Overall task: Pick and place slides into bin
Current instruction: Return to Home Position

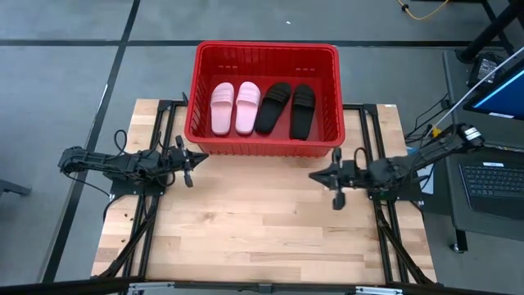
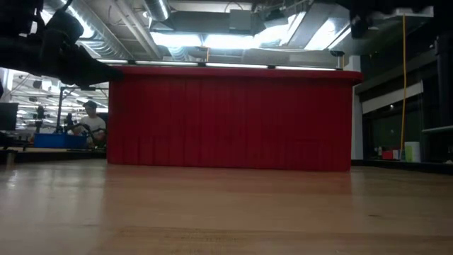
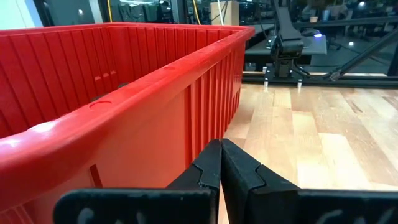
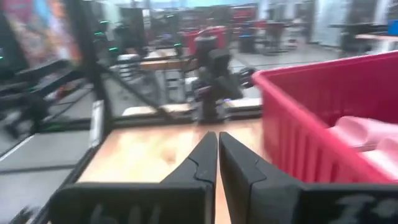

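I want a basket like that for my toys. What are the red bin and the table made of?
The bin looks like moulded plastic: glossy red, with ribbed walls and light glinting off its thick rim. The table looks like wood: pale strips joined side by side, with visible grain and a smooth finish.

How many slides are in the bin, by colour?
Pink slides: 2
Black slides: 2
Total: 4, all lying side by side in the bin.
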Available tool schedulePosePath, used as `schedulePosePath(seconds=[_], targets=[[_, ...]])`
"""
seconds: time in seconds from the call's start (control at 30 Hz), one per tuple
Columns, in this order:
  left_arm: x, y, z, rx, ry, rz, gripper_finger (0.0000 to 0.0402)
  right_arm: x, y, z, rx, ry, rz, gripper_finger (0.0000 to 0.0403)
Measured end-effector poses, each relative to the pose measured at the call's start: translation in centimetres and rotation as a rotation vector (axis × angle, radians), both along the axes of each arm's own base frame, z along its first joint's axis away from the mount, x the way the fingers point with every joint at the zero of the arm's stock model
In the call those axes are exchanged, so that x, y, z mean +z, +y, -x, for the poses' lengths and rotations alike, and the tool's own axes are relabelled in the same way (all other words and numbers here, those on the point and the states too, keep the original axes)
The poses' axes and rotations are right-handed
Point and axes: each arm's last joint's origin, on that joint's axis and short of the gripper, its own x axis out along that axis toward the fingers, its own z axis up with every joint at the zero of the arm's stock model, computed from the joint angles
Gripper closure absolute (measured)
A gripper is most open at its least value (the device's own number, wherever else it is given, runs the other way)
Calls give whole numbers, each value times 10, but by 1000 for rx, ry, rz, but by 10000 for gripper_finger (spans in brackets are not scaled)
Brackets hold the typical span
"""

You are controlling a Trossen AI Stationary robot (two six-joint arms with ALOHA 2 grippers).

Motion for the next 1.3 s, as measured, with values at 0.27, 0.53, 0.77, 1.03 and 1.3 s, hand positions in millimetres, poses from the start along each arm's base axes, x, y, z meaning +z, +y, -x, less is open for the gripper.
schedulePosePath(seconds=[0.27, 0.53, 0.77, 1.03, 1.3], targets=[[0, 0, 0, 0, 0, 0, 400, -25, -8, 36, 230, -70, 2, 382], [0, 0, 0, 0, 0, -1, 400, -52, -17, 49, 124, -103, 63, 382], [0, 0, 0, 0, 0, -1, 400, -72, -23, 59, 105, -186, 64, 382], [0, 0, 0, 0, 0, -1, 400, -64, -30, 71, 257, -282, 66, 382], [0, 0, 0, 0, 0, -1, 400, -65, -40, 79, 308, -284, 72, 382]])
